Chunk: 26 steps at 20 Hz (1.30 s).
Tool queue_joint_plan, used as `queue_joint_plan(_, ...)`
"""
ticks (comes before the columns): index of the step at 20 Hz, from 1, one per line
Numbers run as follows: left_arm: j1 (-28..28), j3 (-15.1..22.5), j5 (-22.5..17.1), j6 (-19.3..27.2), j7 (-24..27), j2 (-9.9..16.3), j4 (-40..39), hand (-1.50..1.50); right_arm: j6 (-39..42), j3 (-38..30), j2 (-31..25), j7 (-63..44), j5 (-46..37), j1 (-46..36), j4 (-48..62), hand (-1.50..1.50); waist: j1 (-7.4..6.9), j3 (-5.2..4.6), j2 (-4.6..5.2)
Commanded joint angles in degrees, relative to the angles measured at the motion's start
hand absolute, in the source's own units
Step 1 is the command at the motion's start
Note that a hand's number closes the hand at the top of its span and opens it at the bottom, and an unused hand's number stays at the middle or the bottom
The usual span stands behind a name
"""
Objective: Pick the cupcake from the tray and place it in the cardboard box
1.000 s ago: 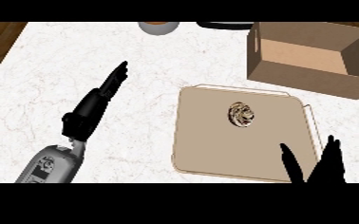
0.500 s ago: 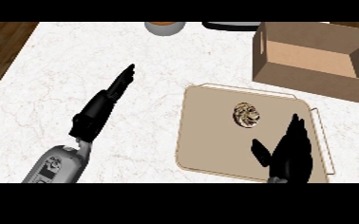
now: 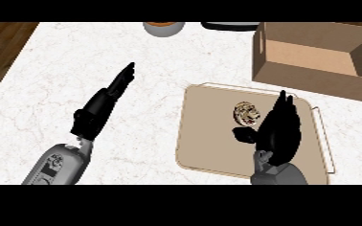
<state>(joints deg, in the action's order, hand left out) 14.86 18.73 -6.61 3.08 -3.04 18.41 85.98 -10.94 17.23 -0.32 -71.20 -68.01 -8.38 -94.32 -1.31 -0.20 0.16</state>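
Cupcake (image 3: 247,112) on the tray (image 3: 205,139), my right hand (image 3: 279,127) closing in.
Over the last second my right hand came up from the lower right and now hovers, fingers apart, touching nothing, just at the cupcake's 4 o'clock. Grasp comes next; the box (image 3: 311,60) waits at 1 o'clock. My left hand (image 3: 102,105) rests open.

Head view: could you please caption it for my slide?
Open right hand reaches over the tray beside the cupcake; cardboard box waits behind.
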Motion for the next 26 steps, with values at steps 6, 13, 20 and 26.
queue_joint_plan(6,-0.9,-0.39,-0.03,-1.16,-0.9,0.37,0.91,0.0,0.28,-1.96,0.3,-14.02,3.19,-5.26,8.07,-1.5,0.13,0.14,-0.22)
queue_joint_plan(13,-0.71,0.21,1.4,-0.18,-0.08,-2.06,-0.32,0.0,1.23,-1.26,0.3,-14.01,2.78,-9.16,9.01,-1.5,0.9,0.09,-0.32)
queue_joint_plan(20,0.27,-1.93,1.23,-1.49,-1.11,-0.65,-0.16,0.0,0.05,-0.83,0.3,-14.02,4.95,-9.65,13.33,-1.5,0.87,0.14,-0.16)
queue_joint_plan(26,-2.4,0.63,3.57,0.35,-0.92,-3.13,1.37,0.0,-3.25,-1.29,0.29,-14.01,9.11,-11.1,18.67,-1.5,0.3,0.18,-0.16)
